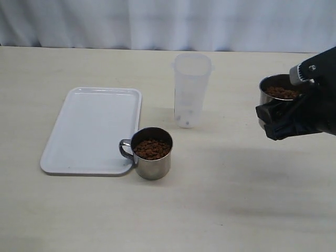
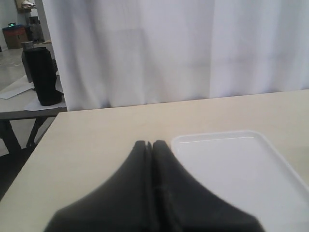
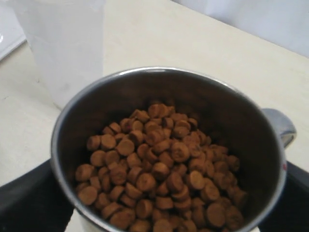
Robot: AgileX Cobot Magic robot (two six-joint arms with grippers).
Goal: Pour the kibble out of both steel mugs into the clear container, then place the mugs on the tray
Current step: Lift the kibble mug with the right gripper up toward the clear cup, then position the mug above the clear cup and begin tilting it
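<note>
One steel mug (image 1: 152,153) full of brown kibble (image 1: 152,149) stands on the table, touching the white tray's (image 1: 92,128) near right corner, handle toward the tray. The clear container (image 1: 191,89) stands upright behind it. My right gripper (image 1: 279,107) is shut on the second steel mug (image 1: 278,90), held upright in the air to the right of the container and apart from it. In the right wrist view this mug (image 3: 87,104) is heaped with kibble (image 3: 164,169), black fingers (image 3: 29,205) flank it, and the container (image 3: 63,43) is close beyond. My left gripper (image 2: 152,144) is shut and empty beside the tray (image 2: 241,164).
A white curtain (image 1: 168,23) hangs along the table's far edge. The left wrist view shows the table's side edge (image 2: 34,150) and a second table with a black object (image 2: 42,77) beyond it.
</note>
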